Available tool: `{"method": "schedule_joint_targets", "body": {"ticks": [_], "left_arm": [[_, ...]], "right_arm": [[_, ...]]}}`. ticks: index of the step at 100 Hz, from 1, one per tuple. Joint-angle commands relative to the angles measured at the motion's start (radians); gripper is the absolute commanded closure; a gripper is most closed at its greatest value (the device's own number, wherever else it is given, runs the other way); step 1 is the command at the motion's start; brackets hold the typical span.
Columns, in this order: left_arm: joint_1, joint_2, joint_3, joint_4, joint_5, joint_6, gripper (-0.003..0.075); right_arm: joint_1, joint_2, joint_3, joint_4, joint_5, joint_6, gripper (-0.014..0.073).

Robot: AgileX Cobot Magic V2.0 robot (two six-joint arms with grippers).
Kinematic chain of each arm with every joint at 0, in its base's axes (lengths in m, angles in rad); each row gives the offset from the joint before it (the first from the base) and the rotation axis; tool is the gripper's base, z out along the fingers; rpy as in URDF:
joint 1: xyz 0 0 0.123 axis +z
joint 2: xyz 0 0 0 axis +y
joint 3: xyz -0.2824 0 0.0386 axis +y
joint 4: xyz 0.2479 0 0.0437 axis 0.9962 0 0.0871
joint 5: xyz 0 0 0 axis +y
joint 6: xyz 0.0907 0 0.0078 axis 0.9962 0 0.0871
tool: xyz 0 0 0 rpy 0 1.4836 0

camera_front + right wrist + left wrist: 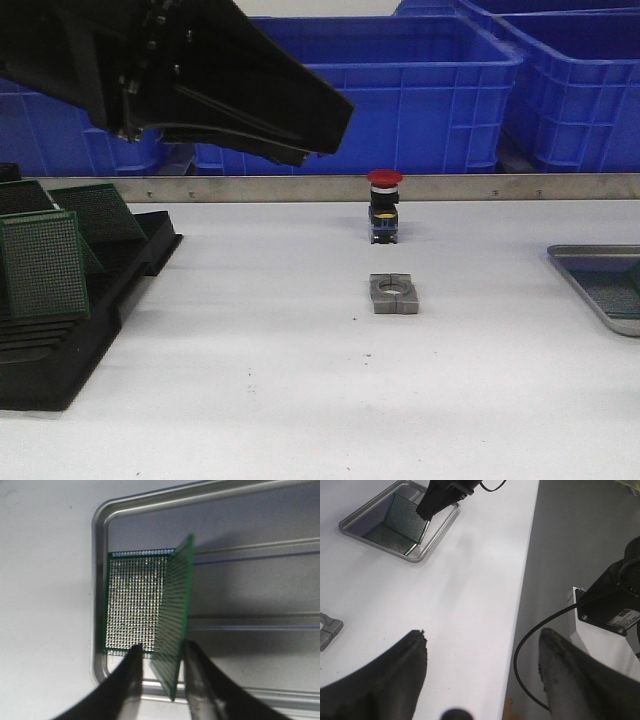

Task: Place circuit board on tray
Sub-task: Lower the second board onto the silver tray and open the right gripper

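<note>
Right gripper opens around the circuit board on edge between its jaws, board upright and slightly tilted, over the tray; a second green board lies flat on the tray floor just beside the upright one, near the tray's corner; whether the upright board's lower edge touches the tray floor or the flat board can't be told from the right wrist view; left wrist view shows the same from afar — tray on the white worktop, circuit board standing upright in it under the dark right gripper; left gripper has its jaws spread wide, nothing between them, raised above the worktop near its edge; a grey metal block sits on the worktop; front view — left arm dark and high at upper left; black slotted rack at left holds more green boards leaning in slots; red-capped push button stands upright mid-worktop, grey metal block in front of it, apart; tray corner at the right edge; blue crates behind the worktop.
</note>
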Motion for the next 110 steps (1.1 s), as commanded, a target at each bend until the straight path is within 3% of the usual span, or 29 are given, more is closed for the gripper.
{"method": "schedule_joint_targets", "body": {"ticks": [1,6,20,32,39,57,61,79,110], "left_arm": [[-0.009,-0.028,-0.029,-0.068,0.03,0.0,0.0276],[-0.009,-0.028,-0.029,-0.068,0.03,0.0,0.0276],[-0.007,-0.028,-0.029,-0.068,0.016,0.0,0.0282],[-0.007,-0.03,-0.029,-0.068,-0.007,0.0,0.0341],[-0.007,-0.03,-0.029,-0.068,-0.024,0.0,0.0413],[-0.007,-0.03,-0.029,-0.064,-0.093,0.0,0.0685],[-0.007,-0.03,-0.029,-0.064,-0.104,0.0,0.0736],[-0.007,-0.041,-0.029,-0.064,-0.194,0.0,0.0737],[-0.007,-0.219,-0.025,-0.072,-0.524,-0.004,0.0738]], "right_arm": [[-0.006,-0.032,-0.026,0.028,-0.034,-0.001,0.0111],[-0.006,-0.036,-0.026,0.028,-0.058,-0.001,0.0073],[-0.006,-0.085,-0.026,0.028,-0.101,-0.007,0.0081],[-0.006,-0.16,-0.026,0.028,-0.099,-0.051,0.01],[-0.006,-0.212,-0.026,0.028,-0.082,-0.074,0.0202],[-0.006,-0.352,-0.003,0.028,-0.03,-0.124,0.0674],[-0.005,-0.387,0.007,0.031,-0.018,-0.136,0.0656],[0.044,-0.557,0.084,0.038,-0.059,-0.149,0.0655],[0.24,-0.914,0.324,0.044,-0.321,-0.186,0.0655]]}}
